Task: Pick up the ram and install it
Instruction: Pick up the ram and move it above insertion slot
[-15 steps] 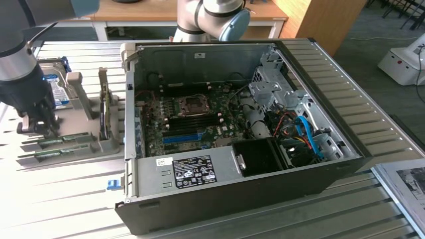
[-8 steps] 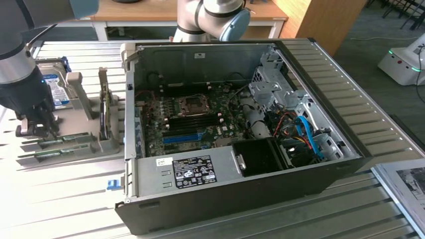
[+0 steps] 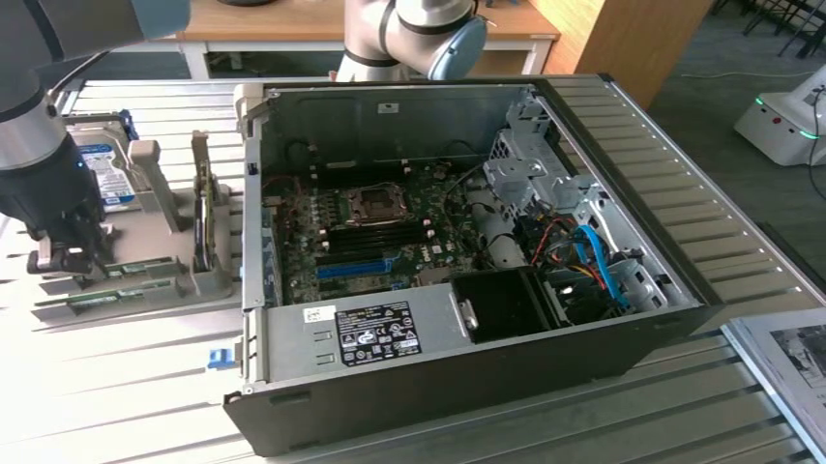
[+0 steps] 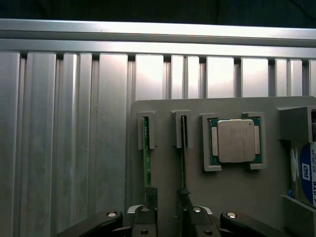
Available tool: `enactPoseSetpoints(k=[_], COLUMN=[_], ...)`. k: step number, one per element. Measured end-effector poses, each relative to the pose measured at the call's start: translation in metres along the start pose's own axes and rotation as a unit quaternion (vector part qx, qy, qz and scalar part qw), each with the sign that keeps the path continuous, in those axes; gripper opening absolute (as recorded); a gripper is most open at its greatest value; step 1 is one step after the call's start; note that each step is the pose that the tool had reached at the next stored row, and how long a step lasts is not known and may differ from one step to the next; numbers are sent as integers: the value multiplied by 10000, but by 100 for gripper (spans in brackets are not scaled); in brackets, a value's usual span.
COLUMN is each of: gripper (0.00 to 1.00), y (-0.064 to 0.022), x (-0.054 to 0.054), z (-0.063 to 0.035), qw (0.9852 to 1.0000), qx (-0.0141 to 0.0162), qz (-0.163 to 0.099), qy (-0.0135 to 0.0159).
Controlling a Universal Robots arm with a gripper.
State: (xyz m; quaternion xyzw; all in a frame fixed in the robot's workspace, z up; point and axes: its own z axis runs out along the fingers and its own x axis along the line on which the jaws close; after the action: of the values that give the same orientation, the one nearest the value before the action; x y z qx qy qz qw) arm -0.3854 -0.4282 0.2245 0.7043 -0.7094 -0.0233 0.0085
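Wrist view shows the ram (image 4: 146, 153), a thin green board seen edge-on, set in a narrow slot of a matte grey holder (image 4: 237, 197) that lies on the ribbed aluminium desk (image 4: 74, 123). The tool (image 4: 168, 200) hangs low over the holder with its two dark fingers wide apart and nothing gripped. One fingertip (image 4: 151, 195) sits right at the end of the ram nearest the tool, the other at the end of the second slot (image 4: 183, 131), with bare grey plate between them. Beside the slots a square silver processor (image 4: 236, 140) rests in a corner-framed pocket, next to a blue-labelled drive (image 4: 306, 173). Exterior view has the arm (image 3: 39, 145) at its left over the holder, with the open black case (image 3: 452, 387) and its motherboard (image 3: 374, 227) towards its right.
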Motion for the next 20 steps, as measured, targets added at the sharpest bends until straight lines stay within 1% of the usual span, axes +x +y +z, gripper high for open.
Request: enactPoseSetpoints(k=[10,20], gripper=[29,29], y=[0,-1], x=[101,108], z=[-2,10], qw=[10000,10000], qx=[0,2], qz=[2,2], qy=[3,2])
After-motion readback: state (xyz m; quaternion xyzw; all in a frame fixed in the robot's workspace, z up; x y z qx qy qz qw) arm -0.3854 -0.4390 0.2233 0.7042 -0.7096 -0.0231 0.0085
